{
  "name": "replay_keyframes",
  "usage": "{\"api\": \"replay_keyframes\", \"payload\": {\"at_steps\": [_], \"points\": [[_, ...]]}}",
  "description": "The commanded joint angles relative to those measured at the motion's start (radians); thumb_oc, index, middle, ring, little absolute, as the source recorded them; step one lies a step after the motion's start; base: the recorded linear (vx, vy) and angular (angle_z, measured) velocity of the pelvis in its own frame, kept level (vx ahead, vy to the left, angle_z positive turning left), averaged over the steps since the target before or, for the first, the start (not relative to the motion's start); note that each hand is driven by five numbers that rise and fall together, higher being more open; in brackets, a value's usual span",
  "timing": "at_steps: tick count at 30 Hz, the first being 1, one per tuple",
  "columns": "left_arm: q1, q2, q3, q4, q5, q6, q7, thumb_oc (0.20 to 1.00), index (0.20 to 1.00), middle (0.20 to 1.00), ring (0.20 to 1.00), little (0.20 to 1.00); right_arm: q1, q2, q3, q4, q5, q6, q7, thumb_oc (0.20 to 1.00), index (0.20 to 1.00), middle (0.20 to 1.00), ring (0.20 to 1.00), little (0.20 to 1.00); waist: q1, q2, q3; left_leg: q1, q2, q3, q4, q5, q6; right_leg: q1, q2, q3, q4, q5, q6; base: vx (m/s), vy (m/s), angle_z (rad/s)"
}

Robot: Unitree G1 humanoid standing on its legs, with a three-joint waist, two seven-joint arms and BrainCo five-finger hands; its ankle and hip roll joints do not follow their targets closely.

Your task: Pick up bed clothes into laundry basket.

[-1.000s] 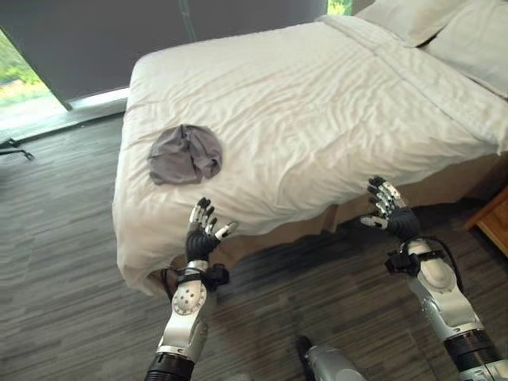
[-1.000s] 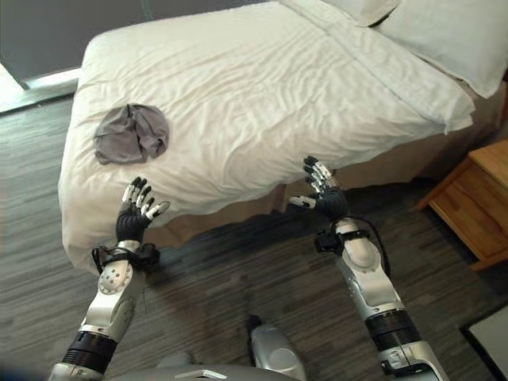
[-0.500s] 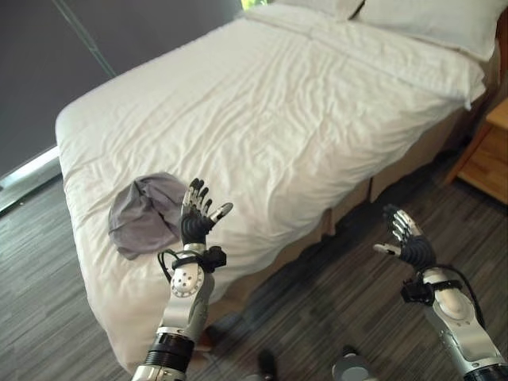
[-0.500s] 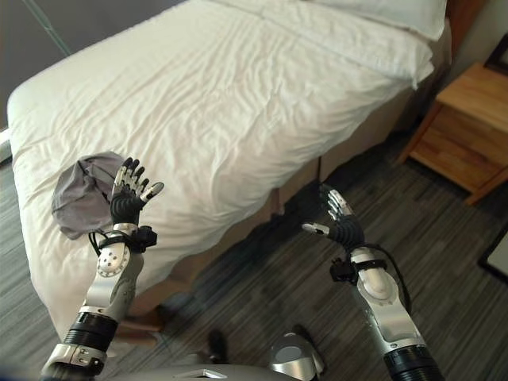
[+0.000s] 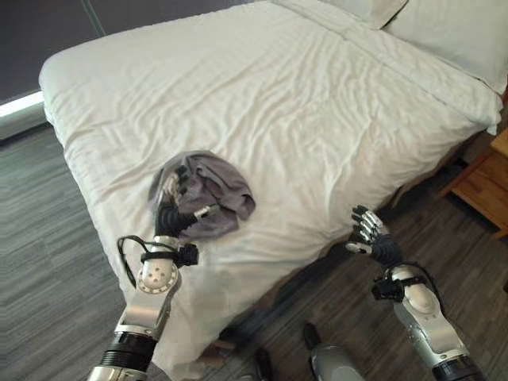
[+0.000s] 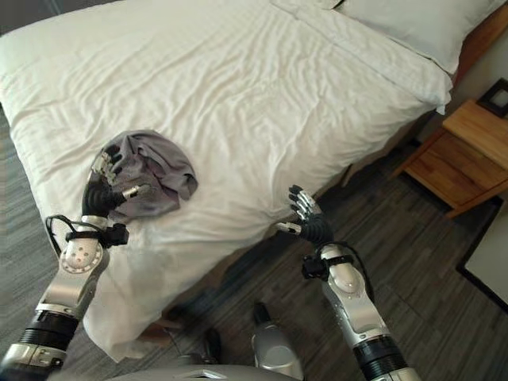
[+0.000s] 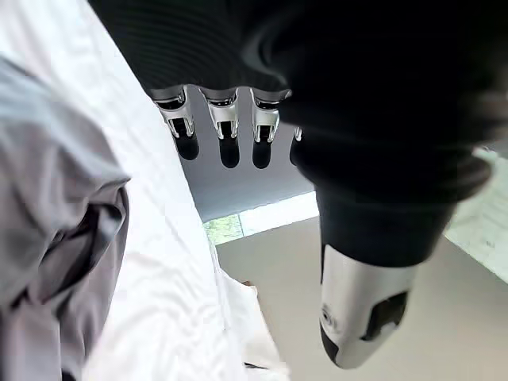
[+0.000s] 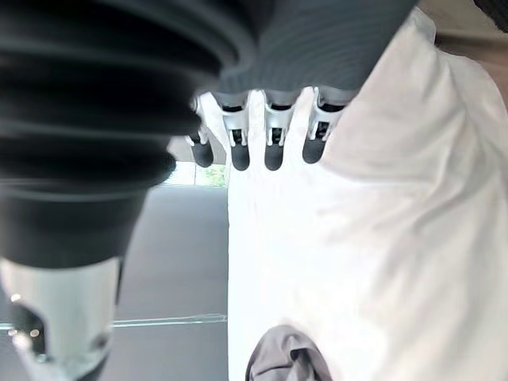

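Note:
A crumpled grey garment (image 5: pixel 208 189) lies on the white bed (image 5: pixel 302 103), near its foot corner. My left hand (image 5: pixel 170 213) is raised over the garment's near left edge, fingers straight and spread, holding nothing. In the left wrist view the grey garment (image 7: pixel 55 246) lies just beside the straight fingers (image 7: pixel 228 131). My right hand (image 6: pixel 306 225) hovers open over the floor by the bed's side edge, apart from the sheet. The right wrist view looks across the sheet to the grey garment (image 8: pixel 287 359).
A wooden nightstand (image 6: pixel 456 151) stands to the right of the bed. White pillows (image 5: pixel 452 32) lie at the head of the bed. Dark wood-look floor (image 6: pixel 444 262) runs along the bed's side. The sheet hangs over the mattress edge.
The camera has shifted, bringing the bed closer. My left hand has come forward from beside the garment to over its near edge. The right hand keeps its open pose by the bed's side.

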Motion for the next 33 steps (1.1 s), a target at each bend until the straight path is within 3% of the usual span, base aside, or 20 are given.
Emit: {"api": "replay_keyframes", "payload": {"at_steps": [1,9,14,18,22,23,25,33], "points": [[-0.036,0.069,0.081,-0.009,0.207,0.003,0.047,1.0,1.0,1.0,1.0,1.0,-0.025,-0.02,-0.037,-0.039,0.021,-0.034,0.024,1.0,1.0,1.0,1.0,1.0,-0.001,-0.019,-0.063,0.031,0.103,-0.028,-0.036,0.052,-0.083,0.085,0.024,0.005,-0.023,-0.015,-0.004,0.05,-0.068,-0.06],[-0.059,0.209,0.176,0.119,0.44,0.138,0.102,1.0,1.0,1.0,1.0,1.0,-0.042,-0.071,-0.002,-0.058,0.016,0.015,0.095,1.0,1.0,1.0,1.0,1.0,0.004,-0.005,-0.069,0.058,0.122,-0.043,-0.033,0.068,-0.106,0.122,0.034,-0.02,-0.025,-0.043,-0.033,0.02,-0.112,0.16],[-0.055,0.268,0.183,0.212,0.588,0.251,0.103,1.0,1.0,1.0,1.0,1.0,-0.183,-0.101,0.077,-0.042,0.002,0.036,0.11,1.0,1.0,1.0,1.0,1.0,0.032,-0.003,-0.07,0.058,0.133,-0.061,-0.028,0.089,-0.115,0.136,0.043,-0.034,-0.025,-0.057,-0.054,-0.02,-0.097,0.12],[-0.168,0.315,0.075,0.391,0.645,0.303,0.074,1.0,1.0,1.0,1.0,1.0,-0.316,-0.096,0.166,-0.031,0.016,0.036,0.111,1.0,1.0,1.0,1.0,1.0,0.035,0.001,-0.058,0.045,0.141,-0.085,-0.03,0.102,-0.122,0.135,0.05,-0.049,-0.014,-0.071,-0.071,-0.05,-0.084,0.2],[-0.343,0.329,-0.107,0.689,0.637,0.303,0.075,1.0,1.0,1.0,1.0,1.0,-0.334,-0.066,0.239,-0.024,0.064,0.016,0.115,1.0,1.0,1.0,1.0,1.0,0.021,0.008,-0.052,0.04,0.15,-0.084,-0.037,0.109,-0.128,0.138,0.056,-0.058,-0.02,-0.07,-0.072,0.0,-0.048,0.32],[-0.343,0.329,-0.107,0.689,0.637,0.303,0.075,1.0,1.0,1.0,1.0,1.0,-0.334,-0.066,0.239,-0.024,0.064,0.016,0.115,1.0,1.0,1.0,1.0,1.0,0.021,0.008,-0.052,0.04,0.15,-0.084,-0.037,0.109,-0.128,0.138,0.056,-0.058,-0.02,-0.07,-0.072,0.0,-0.036,0.03],[-0.492,0.324,-0.251,0.896,0.622,0.286,0.06,1.0,1.0,1.0,1.0,1.0,-0.294,-0.076,0.288,-0.049,0.08,-0.007,0.129,1.0,1.0,1.0,1.0,1.0,-0.001,0.01,-0.044,0.039,0.156,-0.075,-0.04,0.114,-0.136,0.134,0.059,-0.06,-0.028,-0.064,-0.063,0.01,-0.047,-0.12],[-0.686,0.284,-0.446,1.082,0.652,0.261,0.068,1.0,1.0,1.0,1.0,1.0,-0.238,-0.092,0.34,-0.069,0.104,-0.052,0.129,1.0,1.0,1.0,1.0,1.0,-0.042,0.016,-0.037,0.024,0.164,-0.044,-0.04,0.117,-0.15,0.116,0.057,-0.052,-0.053,-0.041,-0.043,0.01,-0.005,-0.12]]}}
